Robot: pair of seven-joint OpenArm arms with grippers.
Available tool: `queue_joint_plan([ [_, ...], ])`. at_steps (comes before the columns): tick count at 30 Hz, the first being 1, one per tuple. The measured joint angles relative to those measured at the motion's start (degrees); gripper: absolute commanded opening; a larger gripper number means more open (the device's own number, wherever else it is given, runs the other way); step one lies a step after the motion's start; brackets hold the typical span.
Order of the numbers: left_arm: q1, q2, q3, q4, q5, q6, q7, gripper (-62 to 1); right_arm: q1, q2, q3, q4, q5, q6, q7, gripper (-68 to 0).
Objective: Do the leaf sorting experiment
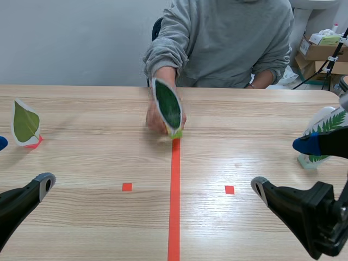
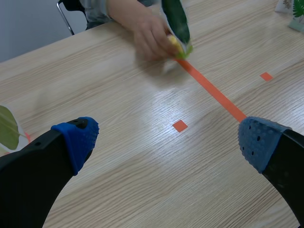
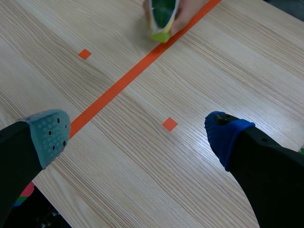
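Note:
A person's hand [image 1: 157, 117] holds a dark green oval leaf card [image 1: 168, 106] upright on a yellow-green base, at the far end of the orange centre line. The left wrist view shows that card [image 2: 176, 16] well ahead of my left gripper [image 2: 168, 142], which is open with nothing between its fingers. My right gripper [image 3: 137, 134] is also open and holds nothing, and the card [image 3: 162, 12] is far ahead of it. In the scene view the left gripper [image 1: 23, 162] and right gripper [image 1: 284, 166] sit low near the front corners.
A light green leaf card [image 1: 25, 124] on a red base stands at the far left. A fern leaf card [image 1: 326, 122] stands at the far right, close to my right arm. The person sits across the table [image 1: 109, 163]. Cardboard boxes [image 1: 321, 51] sit behind at the right.

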Motion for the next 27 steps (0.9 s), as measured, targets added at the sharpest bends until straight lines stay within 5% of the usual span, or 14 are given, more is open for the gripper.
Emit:
queue_joint_plan([
  [27,-0.6,0.0,0.0,0.0,0.0,-0.1,1.1,1.4,0.0,0.0,0.0,0.0,-0.2,0.0,-0.2,-9.8],
])
